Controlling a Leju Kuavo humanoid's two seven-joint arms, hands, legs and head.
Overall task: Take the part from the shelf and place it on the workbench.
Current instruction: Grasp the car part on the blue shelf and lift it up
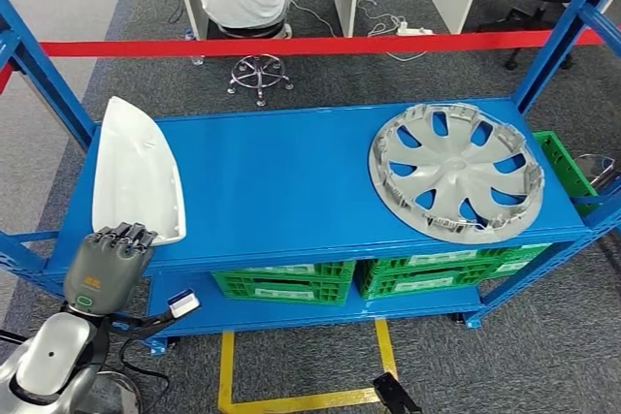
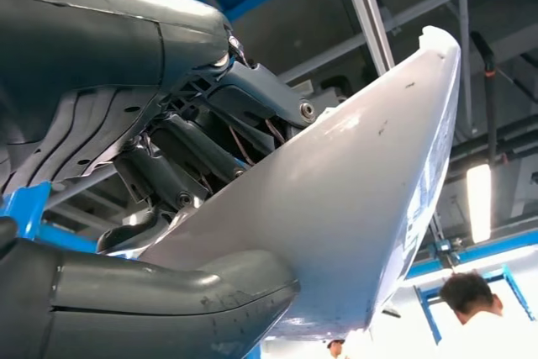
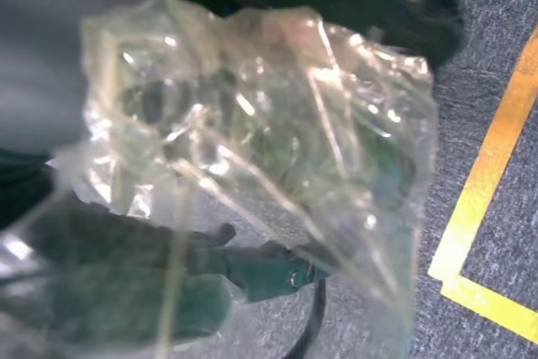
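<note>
The left hand (image 1: 108, 264) grips the near edge of the white part (image 1: 136, 172), fingers over its rim and thumb beneath. The part is held up above the blue shelf (image 1: 293, 181) at the hand's twelve o'clock, its long axis running away from the robot. The right hand (image 3: 190, 283) hangs low beside clear plastic film (image 3: 254, 149); whether it holds anything, I cannot tell.

Shelf top (image 1: 293, 181): part (image 1: 136, 170) held above left end, wheel cover (image 1: 455, 172) at right end — well apart. Several crates (image 1: 293, 283) on lower tier beneath.
</note>
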